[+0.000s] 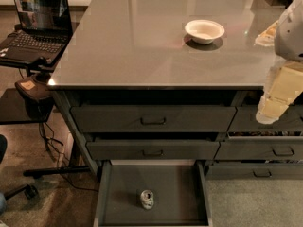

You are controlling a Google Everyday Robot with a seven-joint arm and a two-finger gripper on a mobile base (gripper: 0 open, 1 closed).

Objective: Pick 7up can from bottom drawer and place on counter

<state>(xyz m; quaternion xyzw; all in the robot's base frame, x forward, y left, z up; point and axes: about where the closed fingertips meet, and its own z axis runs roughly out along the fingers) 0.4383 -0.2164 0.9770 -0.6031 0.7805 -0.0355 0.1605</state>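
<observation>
The 7up can [147,199] stands upright on the floor of the open bottom drawer [123,193], near its front middle, silver top up. The counter [142,46] is a large glossy grey top above the drawers. My gripper [277,100] hangs at the right edge of the view, in front of the counter's front right edge and over the upper right drawers. It is far up and to the right of the can and holds nothing that I can see.
A white bowl [204,30] sits on the counter at the back right. Closed drawers [152,119] with bar handles lie above the open one. A laptop [35,22] on a black stand is at the left, with cables on the floor.
</observation>
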